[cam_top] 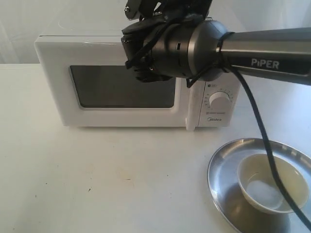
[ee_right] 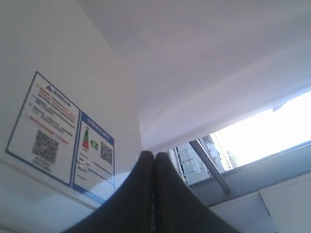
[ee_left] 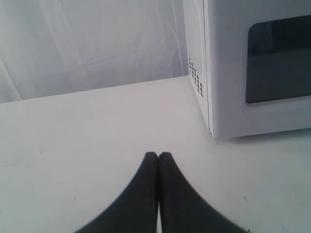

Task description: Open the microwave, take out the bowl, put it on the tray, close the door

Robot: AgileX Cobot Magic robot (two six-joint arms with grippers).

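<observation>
The white microwave (cam_top: pixel 51 82) stands at the back of the table with its door (cam_top: pixel 121 88) shut flat against the front. The cream bowl (cam_top: pixel 272 187) sits upright inside the steel tray (cam_top: pixel 224 170) at the front right. My right arm hangs in front of the microwave's upper right part and hides its top knob. My right gripper (ee_right: pixel 154 154) is shut and empty, pointing about level past the stickers (ee_right: pixel 58 131) on the microwave's top. My left gripper (ee_left: pixel 158 154) is shut and empty above bare table, off the microwave's left side (ee_left: pixel 197 73).
One round knob (cam_top: pixel 220 99) shows below the right arm on the control panel. A black cable (cam_top: pixel 257 121) runs from that arm down across the tray and bowl. White curtain backs the table. The left arm is out of the exterior view.
</observation>
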